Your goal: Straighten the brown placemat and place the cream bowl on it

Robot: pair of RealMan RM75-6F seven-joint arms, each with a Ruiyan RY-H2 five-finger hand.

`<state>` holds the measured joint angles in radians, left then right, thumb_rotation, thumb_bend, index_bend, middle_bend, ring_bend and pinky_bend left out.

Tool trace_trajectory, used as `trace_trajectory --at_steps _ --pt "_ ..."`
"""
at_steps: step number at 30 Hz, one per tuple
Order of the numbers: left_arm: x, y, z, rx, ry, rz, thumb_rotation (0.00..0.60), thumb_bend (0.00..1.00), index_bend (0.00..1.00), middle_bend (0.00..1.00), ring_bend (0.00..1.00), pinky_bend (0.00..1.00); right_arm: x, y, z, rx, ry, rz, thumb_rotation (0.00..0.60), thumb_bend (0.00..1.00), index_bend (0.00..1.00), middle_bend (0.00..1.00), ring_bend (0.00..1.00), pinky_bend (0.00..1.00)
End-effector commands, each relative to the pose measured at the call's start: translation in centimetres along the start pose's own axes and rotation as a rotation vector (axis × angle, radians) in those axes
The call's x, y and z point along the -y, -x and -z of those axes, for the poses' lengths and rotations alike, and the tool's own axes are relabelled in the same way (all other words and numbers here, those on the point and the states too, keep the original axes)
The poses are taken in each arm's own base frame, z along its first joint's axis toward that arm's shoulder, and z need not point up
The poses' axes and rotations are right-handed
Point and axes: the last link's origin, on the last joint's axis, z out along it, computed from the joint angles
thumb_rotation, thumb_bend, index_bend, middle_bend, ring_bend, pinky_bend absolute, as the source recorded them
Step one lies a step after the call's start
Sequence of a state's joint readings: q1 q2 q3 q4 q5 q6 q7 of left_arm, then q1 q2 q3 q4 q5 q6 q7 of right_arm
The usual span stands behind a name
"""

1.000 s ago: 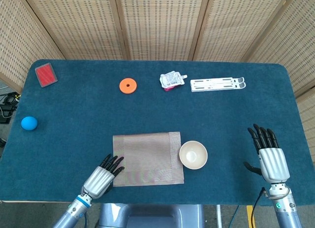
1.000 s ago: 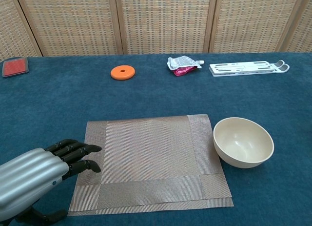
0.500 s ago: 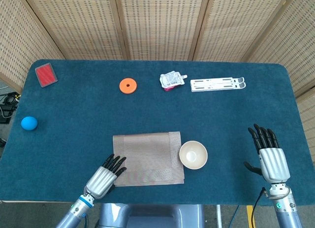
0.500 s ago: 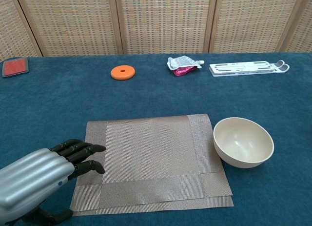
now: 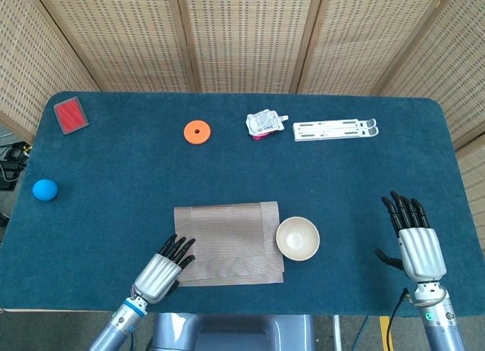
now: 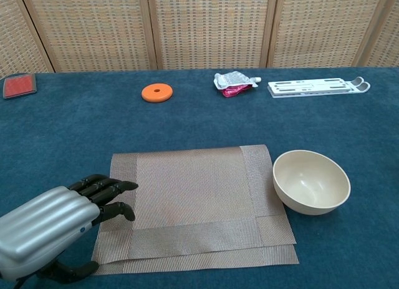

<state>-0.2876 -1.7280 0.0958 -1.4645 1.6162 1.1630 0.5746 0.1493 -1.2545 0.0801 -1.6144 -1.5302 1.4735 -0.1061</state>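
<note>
The brown placemat (image 5: pixel 227 242) (image 6: pixel 196 198) lies near the table's front edge, its front part doubled over so a lower layer shows along the front. The cream bowl (image 5: pixel 297 238) (image 6: pixel 311 181) stands upright on the table, just right of the mat and touching its edge. My left hand (image 5: pixel 162 269) (image 6: pixel 59 223) rests at the mat's front left corner, fingertips on the mat, fingers extended. My right hand (image 5: pixel 414 242) is held open above the table far right of the bowl, holding nothing.
Along the back stand an orange disc (image 5: pixel 197 131), a crumpled pouch (image 5: pixel 264 124) and a white rack (image 5: pixel 335 130). A red card (image 5: pixel 71 114) sits back left, a blue ball (image 5: pixel 45 189) at the left edge. The table's front edge runs close below both hands.
The mat's upper layer has shifted slightly back, showing more of the lower layer. My left hand has shifted slightly right along the mat's corner. Bowl and right hand have not moved.
</note>
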Motion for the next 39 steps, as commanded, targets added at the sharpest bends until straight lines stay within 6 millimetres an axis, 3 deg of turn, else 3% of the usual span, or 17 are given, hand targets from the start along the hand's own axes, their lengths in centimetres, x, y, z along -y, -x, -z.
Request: trace_trajectory --at_steps 1,5,15,26,39 --pt "0.0 0.1 -0.2 0.002 0.0 -0.002 0.6 0.3 0.26 0.0 0.0 0.0 0.0 0.0 0.0 0.0 0.0 0.0 0.6 0.14 0.03 0.0 0.0 0.0" --pt "-0.1 0.4 -0.4 0.004 0.002 -0.002 0.6 0.35 0.26 0.0 0.0 0.0 0.0 0.0 0.0 0.001 0.001 0.0 0.6 0.14 0.04 0.0 0.0 0.0" --pt "0.0 0.3 -1.0 -0.017 0.001 0.005 0.6 0.36 0.28 0.0 0.0 0.0 0.0 0.1 -0.1 0.008 0.003 -0.001 0.6 0.14 0.03 0.0 0.0 0.0" --pt "0.0 -0.3 -1.9 -0.072 0.003 0.033 0.6 0.46 0.65 0.0 0.0 0.0 0.0 0.1 0.0 0.011 0.003 -0.003 0.6 0.14 0.03 0.0 0.0 0.0" --pt "1.0 -2.4 -2.0 -0.162 -0.011 0.056 0.6 0.47 0.68 0.0 0.0 0.0 0.0 0.1 0.0 0.014 0.005 -0.002 0.6 0.14 0.03 0.0 0.0 0.0"
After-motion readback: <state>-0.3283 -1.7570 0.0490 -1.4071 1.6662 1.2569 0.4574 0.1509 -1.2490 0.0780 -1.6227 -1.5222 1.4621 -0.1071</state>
